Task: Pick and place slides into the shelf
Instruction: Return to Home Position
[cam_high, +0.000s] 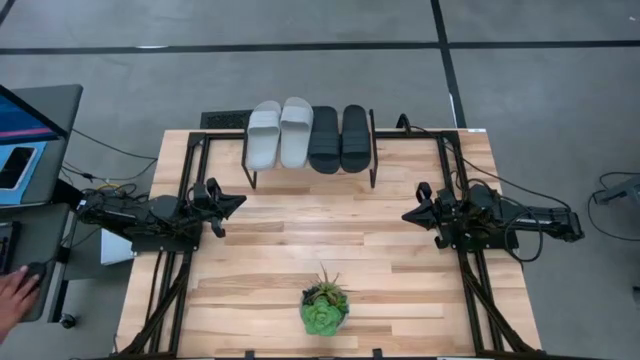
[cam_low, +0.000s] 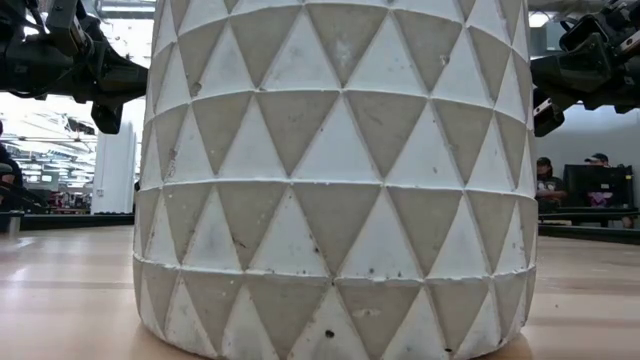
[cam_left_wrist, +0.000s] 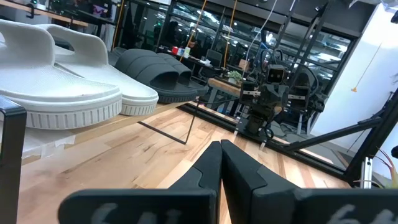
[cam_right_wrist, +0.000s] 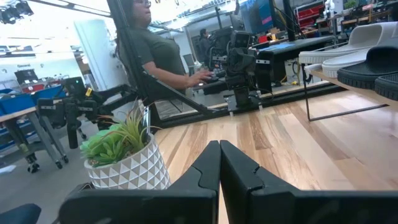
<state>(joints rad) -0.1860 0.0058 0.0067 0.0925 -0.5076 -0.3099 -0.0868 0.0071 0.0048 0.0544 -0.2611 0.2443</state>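
Slides, four: light grey pair (cam_high: 280, 133) and black pair (cam_high: 339, 138), side by side on the shelf (cam_high: 373, 160), grey toward the left. The shelf stands at the middle of the far edge of the table (cam_high: 300, 240). Left gripper (cam_high: 236, 203): near the left edge, pointing inward, fingers together, holding nothing. Right gripper (cam_high: 408, 215): near the right edge, likewise pressed together and empty. Step in hand, by judgement: parking both arms, since placement looks complete. Best done by drawing each arm back along its own edge, clear of the shelf's wire legs and of the potted plant (cam_high: 324, 305) at the middle of the near edge. Surface: pale slatted wood on a black frame. Room: grey concrete floor with dark seams. A person's hand (cam_high: 12, 295) rests at a desk beyond the left edge. Another person (cam_right_wrist: 152, 50) stands among workshop benches.
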